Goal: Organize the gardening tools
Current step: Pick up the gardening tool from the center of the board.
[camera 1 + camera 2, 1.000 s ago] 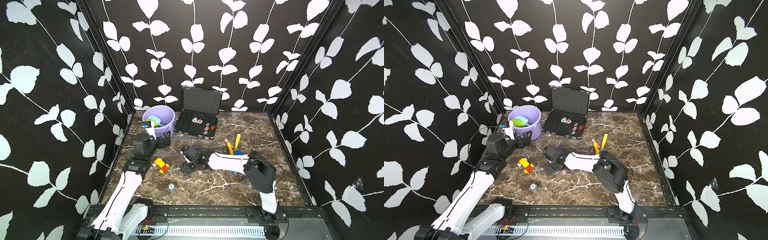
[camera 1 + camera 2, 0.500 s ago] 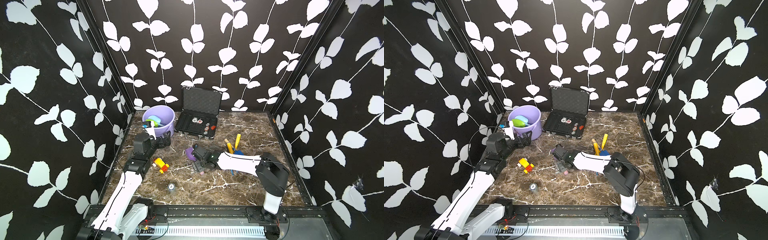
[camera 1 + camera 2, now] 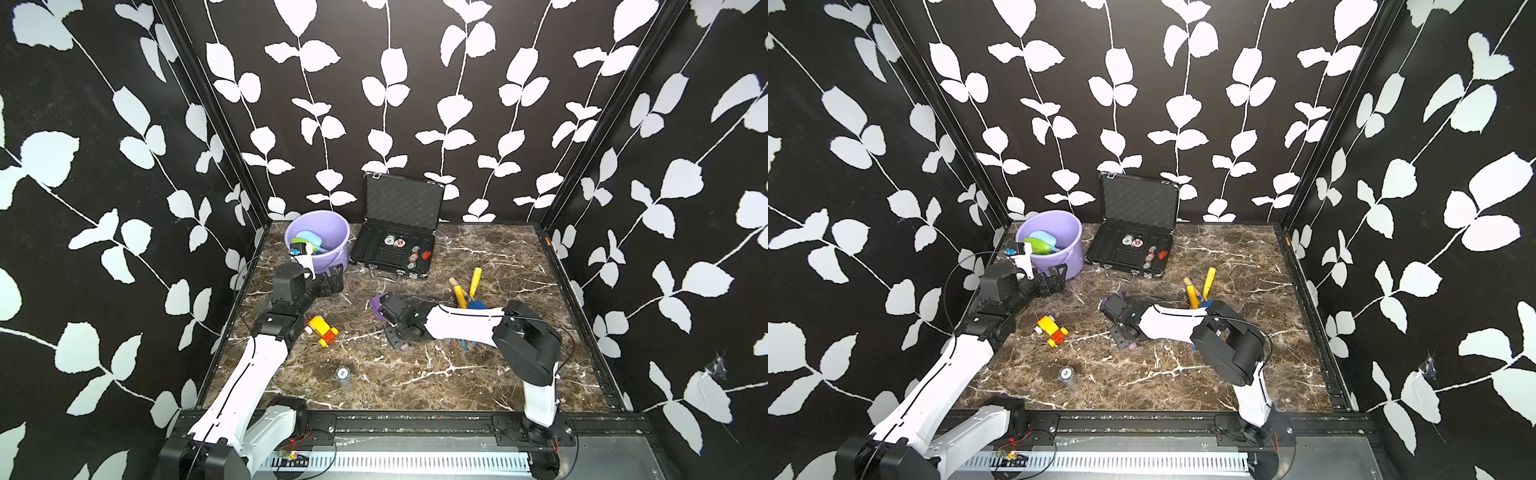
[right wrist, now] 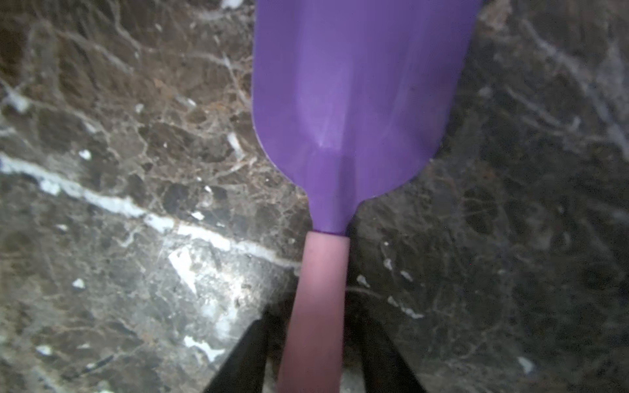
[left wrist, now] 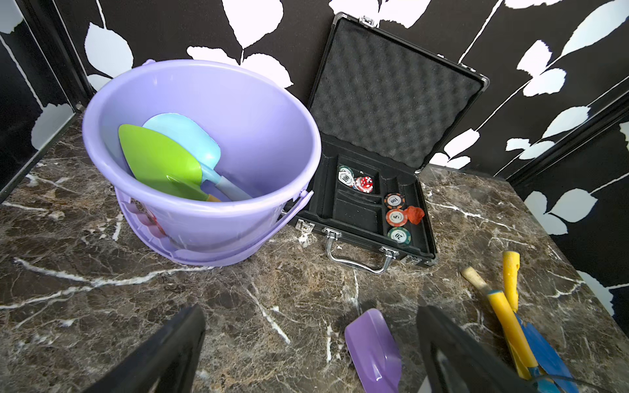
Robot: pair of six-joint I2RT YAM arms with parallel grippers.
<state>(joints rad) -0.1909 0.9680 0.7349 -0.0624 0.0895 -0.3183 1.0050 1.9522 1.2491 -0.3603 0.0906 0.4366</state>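
Centrally, the purple scoop lies near the middle of the marble bench. Its head is turned toward the back-left corner and its pink handle toward the front edge. The right pincer straddles that handle, with one black finger close on each side. The right wrist view shows a thin dark line between finger and plastic, so I cannot tell whether it is grasping the handle or only set around it. In both top views the right arm stretches low across the bench from the right side.

Just behind that arm lie two more tools: a pale-tipped yellow handle and a plain yellow handle. They touch near their blue heads, which the arm partly hides in the top views.

Further back, the purple bucket stands in the back-left corner. It holds the green trowel and the light-blue scoop, heads up against its wall. The left pincer sits just in front of the bucket, released, its fingers wide with nothing between them.

An open black case stands beside the bucket at the back wall, lid upright. A yellow-and-red toy vehicle lies between the left arm and the purple scoop, apart from both. A small round tin sits nearer the front edge.
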